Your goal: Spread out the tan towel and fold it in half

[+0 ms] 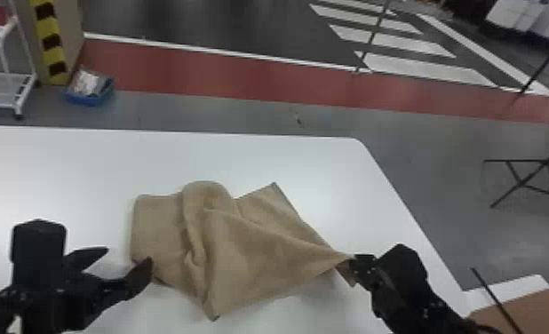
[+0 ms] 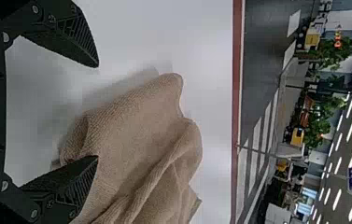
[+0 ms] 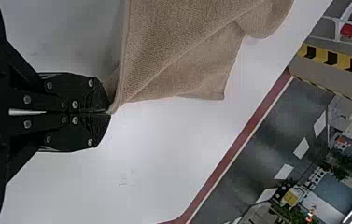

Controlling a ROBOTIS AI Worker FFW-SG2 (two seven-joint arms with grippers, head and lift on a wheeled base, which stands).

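Note:
The tan towel (image 1: 251, 248) lies rumpled on the white table, with a raised fold left of its middle and its right corner pulled out to a point. My right gripper (image 1: 353, 262) is shut on that corner; in the right wrist view the gripper (image 3: 109, 113) pinches the tip of the towel (image 3: 178, 51). At the towel's left edge stands my left gripper (image 1: 129, 260), open, one finger overlapping the cloth's near-left edge. In the left wrist view the gripper (image 2: 98, 112) has its fingers wide apart, the towel (image 2: 136, 135) beyond and beside the lower one.
The white table (image 1: 87, 168) has its far edge beyond the towel and its right edge slanting past my right arm. A brown box (image 1: 527, 311) is at the lower right. On the floor behind are a white rack (image 1: 7, 75) and a blue bin (image 1: 89, 95).

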